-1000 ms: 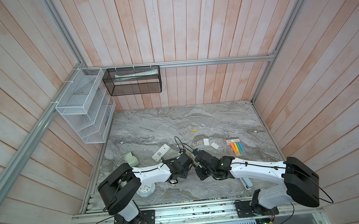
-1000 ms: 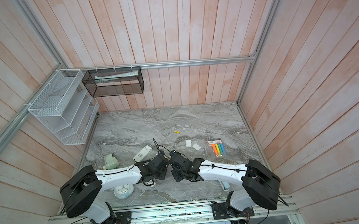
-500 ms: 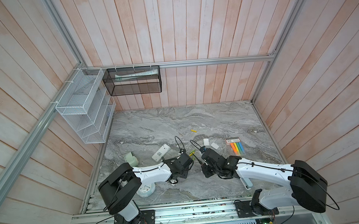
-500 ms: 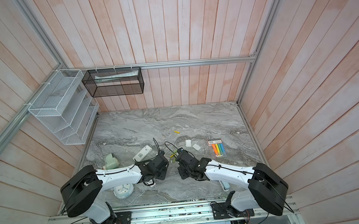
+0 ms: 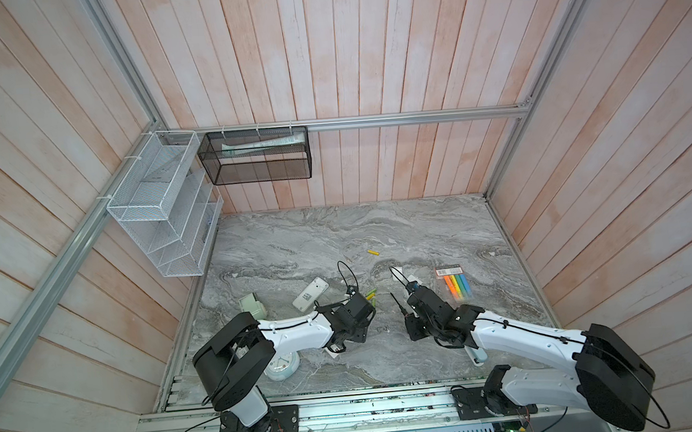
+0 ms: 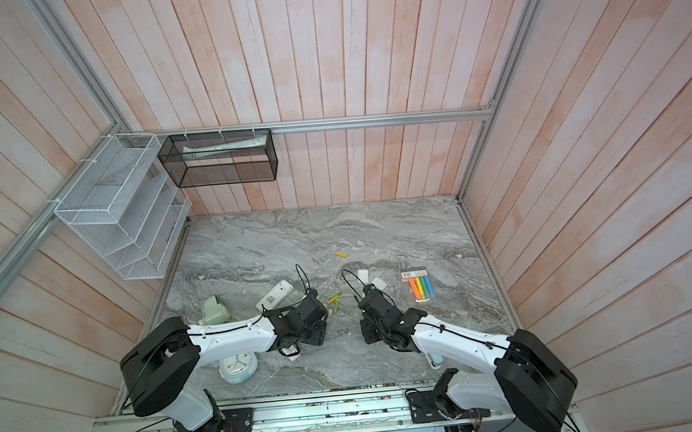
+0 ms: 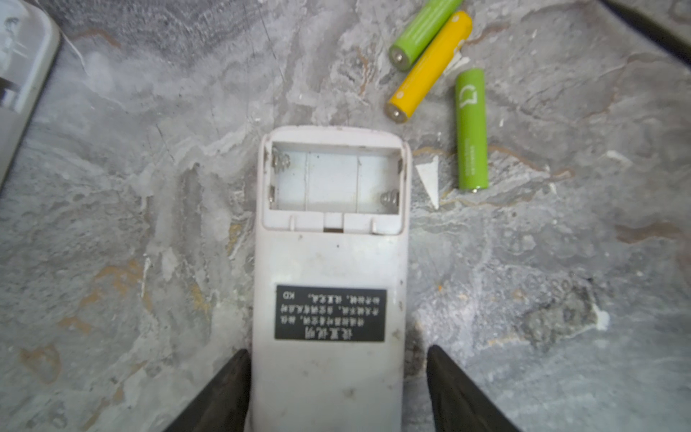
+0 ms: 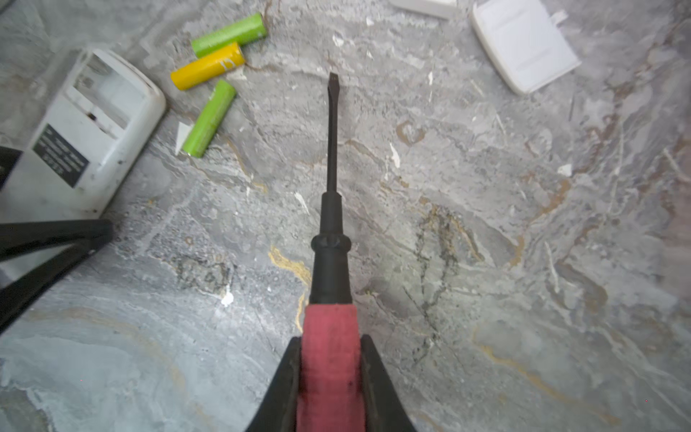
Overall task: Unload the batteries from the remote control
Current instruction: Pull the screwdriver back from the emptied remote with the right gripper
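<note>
Holding screwdriver (image 8: pixel 331 149): right gripper (image 8: pixel 329 338), clamped on its red handle.
Left gripper (image 7: pixel 336 349): released, straddling remote (image 7: pixel 329 254).
Batteries (image 7: pixel 472 129): three on table (image 7: pixel 112 187) just beyond remote's empty bay, ahead of left gripper; fourth battery (image 5: pixel 373 252) well apart, toward back edge.

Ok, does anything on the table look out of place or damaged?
Yes. A small white triangular shard lies on the table between the opened remote and a green battery; it looks like chipped plastic, though I can't tell its source. One yellow battery also lies alone, far from the other three.
</note>
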Tool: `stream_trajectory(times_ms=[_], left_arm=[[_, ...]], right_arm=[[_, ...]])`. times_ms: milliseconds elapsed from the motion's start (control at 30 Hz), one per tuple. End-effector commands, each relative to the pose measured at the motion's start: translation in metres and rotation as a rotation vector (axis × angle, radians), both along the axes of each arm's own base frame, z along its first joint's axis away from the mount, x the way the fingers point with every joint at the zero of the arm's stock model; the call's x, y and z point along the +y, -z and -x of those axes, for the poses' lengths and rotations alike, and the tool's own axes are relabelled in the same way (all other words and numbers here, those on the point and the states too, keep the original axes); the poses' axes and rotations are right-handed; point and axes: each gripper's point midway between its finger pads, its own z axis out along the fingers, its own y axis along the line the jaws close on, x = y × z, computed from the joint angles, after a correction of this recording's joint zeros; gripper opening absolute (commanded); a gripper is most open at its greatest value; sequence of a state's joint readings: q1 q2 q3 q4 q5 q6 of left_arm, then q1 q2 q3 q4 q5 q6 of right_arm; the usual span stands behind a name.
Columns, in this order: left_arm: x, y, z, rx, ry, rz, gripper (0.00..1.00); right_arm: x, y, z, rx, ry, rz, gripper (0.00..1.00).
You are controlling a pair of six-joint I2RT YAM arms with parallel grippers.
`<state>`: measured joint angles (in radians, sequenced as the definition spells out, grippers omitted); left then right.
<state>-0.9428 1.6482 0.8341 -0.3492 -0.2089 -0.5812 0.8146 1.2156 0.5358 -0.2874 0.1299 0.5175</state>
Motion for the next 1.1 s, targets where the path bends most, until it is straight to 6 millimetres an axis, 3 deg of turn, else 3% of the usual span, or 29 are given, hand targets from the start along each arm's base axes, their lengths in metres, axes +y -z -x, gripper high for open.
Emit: stream_trajectory(times_ms=[0,167,333,533,1067], left_arm=[[0.039,0.045,0.039,0.201,-0.021,-0.137,0.79],[0.036,0.039,0.037,0.191,-0.02,-0.12,0.89],[0.035,0.032,0.035,0.174,-0.018,-0.108,1.0],[0.033,0.024,0.031,0.155,-0.027,-0.098,1.0],[0.025,-0.026,0.014,0.032,-0.05,-0.009,1.0]], right_arm=[[0.005,0.005,-0.001,0.01,0.017,-0.033,0.0],[0.004,0.011,-0.001,0.016,0.024,-0.026,0.01],[0.001,0.012,0.0,0.01,0.028,-0.02,0.14],[-0.001,0.018,0.001,0.012,0.035,-0.019,0.2],[-0.006,0.046,-0.002,0.043,0.075,0.039,0.33]])
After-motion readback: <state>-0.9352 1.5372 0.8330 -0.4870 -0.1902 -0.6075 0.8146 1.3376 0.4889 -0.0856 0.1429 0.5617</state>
